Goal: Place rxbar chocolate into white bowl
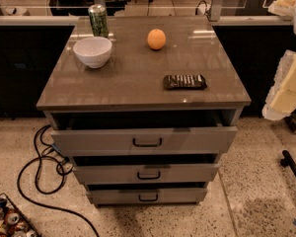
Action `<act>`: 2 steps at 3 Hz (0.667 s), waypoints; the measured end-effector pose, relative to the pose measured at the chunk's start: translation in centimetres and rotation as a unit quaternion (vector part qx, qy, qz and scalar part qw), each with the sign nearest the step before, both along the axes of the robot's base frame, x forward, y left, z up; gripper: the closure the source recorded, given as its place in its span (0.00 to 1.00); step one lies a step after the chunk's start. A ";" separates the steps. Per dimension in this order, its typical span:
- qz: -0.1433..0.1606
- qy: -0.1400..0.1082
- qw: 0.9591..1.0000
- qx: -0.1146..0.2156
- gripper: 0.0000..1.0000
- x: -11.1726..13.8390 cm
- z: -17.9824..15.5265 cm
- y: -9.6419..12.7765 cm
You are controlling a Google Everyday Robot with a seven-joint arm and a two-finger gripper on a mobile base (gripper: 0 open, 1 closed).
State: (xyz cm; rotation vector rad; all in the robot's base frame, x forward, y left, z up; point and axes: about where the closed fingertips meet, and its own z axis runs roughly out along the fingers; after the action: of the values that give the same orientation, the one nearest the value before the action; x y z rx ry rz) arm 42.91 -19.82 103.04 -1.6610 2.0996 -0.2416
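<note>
In the single camera view, the task is not yet begun, as far as can be judged. The rxbar chocolate (184, 81) lies flat on the surface (133, 83), toward the near right side, long side running left to right, with nothing touching it. The white bowl (92, 51) stands upright toward the far left and looks empty. It is well apart from the bar, with the green can (98, 20) just behind it. An orange (156, 39) sits toward the far edge near the middle, off the straight line between bar and bowl.

Everything is left to do: reach the bar, grasp it, lift it, carry it left and farther back across the surface, and release it over the bowl. Because the bar lies flat, picking it up will likely call for a low, careful approach.

The pincer (281, 100) belongs to the pale arm at the right edge of the view, out beyond the surface's right side and well apart from the bar. It touches and holds nothing of the task. It is wide apart.
</note>
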 end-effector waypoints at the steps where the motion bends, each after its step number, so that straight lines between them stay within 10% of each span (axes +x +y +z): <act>1: 0.000 0.000 1.000 0.000 0.00 0.0 0.0 0.0; 2: 0.006 -0.019 0.999 0.028 0.00 1.7 -0.6 -0.6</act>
State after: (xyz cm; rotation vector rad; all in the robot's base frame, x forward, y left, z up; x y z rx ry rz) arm 44.58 -20.38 102.46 -1.6230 2.0492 -0.2070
